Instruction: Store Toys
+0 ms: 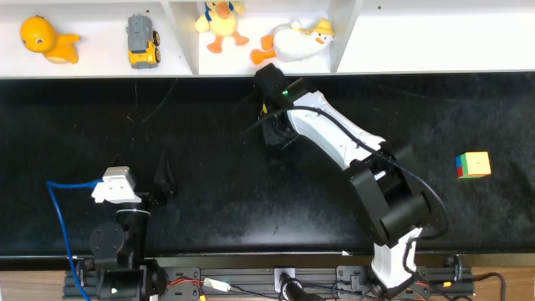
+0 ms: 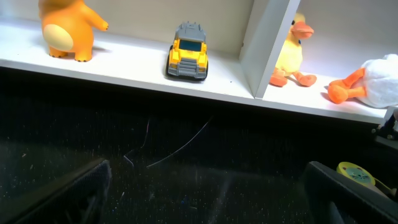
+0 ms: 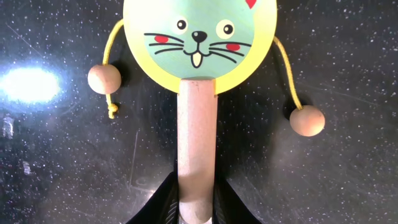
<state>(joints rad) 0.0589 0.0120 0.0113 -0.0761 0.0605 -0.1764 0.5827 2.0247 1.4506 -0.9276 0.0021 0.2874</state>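
Right gripper clamped on the handle of the cat-face rattle drum.
The drum head lies just beyond its fingers on the black table, near the white shelf. The left gripper stands open, well apart.

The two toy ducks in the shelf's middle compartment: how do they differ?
The yellow duck sits upright; the white duck lies on its side. The yellow duck is next to the compartment's left divider, the white duck towards its right side. Both have orange feet.

Black speckled tabletop w/ white divided shelf behind.
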